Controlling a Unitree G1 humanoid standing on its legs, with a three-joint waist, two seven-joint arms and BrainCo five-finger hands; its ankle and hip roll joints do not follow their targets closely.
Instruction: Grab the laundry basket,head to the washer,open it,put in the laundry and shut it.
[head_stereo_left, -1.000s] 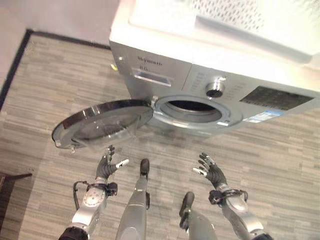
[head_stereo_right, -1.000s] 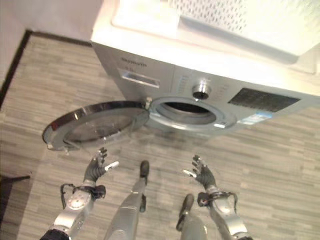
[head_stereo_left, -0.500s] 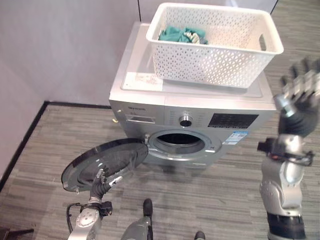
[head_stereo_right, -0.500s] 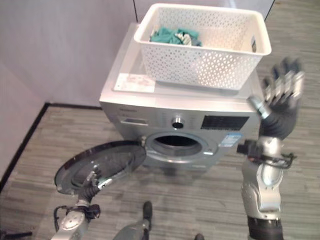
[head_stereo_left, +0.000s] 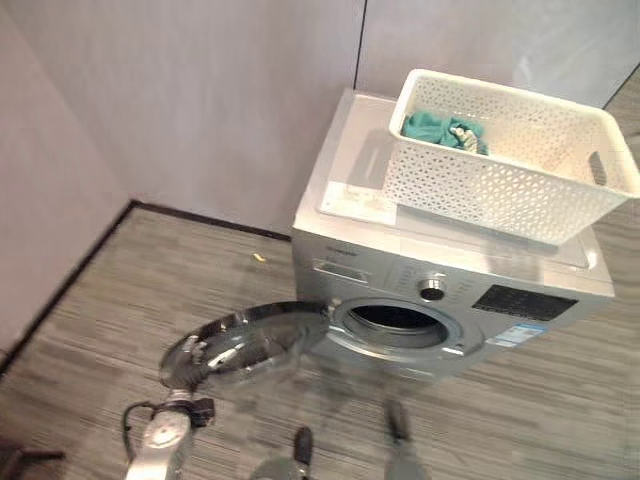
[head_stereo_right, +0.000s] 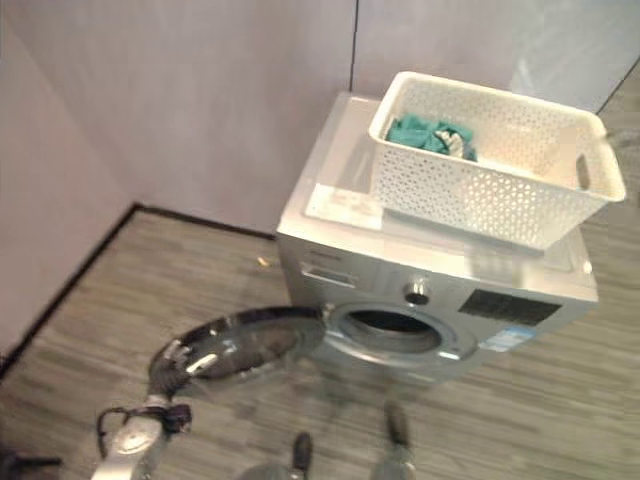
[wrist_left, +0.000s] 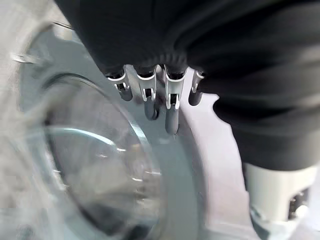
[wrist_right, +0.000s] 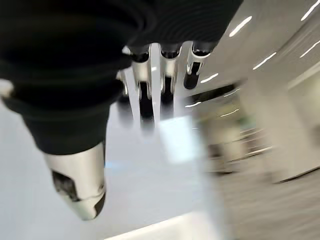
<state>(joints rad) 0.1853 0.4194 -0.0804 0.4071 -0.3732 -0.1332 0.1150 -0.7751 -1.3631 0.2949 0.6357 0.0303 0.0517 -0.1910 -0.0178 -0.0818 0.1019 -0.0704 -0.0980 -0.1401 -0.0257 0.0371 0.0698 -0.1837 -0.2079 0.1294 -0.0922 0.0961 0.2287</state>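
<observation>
The silver washer (head_stereo_left: 400, 270) stands against the wall with its round door (head_stereo_left: 245, 340) swung wide open to the left, so the dark drum opening (head_stereo_left: 395, 318) is uncovered. On the washer's top sits the white perforated laundry basket (head_stereo_left: 500, 175) with teal laundry (head_stereo_left: 435, 128) in its back left corner. My left hand (wrist_left: 171, 95) is open, its straight fingers close over the door's glass and rim. Raised high with fingers straight, my right hand (wrist_right: 150, 85) is open and holds nothing, and past it I see a ceiling with lights.
A grey wall runs behind the washer and meets a side wall at the left, with a black skirting line (head_stereo_left: 190, 215) along the floor. A small yellow scrap (head_stereo_left: 259, 258) lies on the wood-pattern floor left of the washer.
The head camera has tilted up and swung, so the whole picture shifted. My right arm rose from low near the floor to high beside the washer. My left hand stays at the open door.
</observation>
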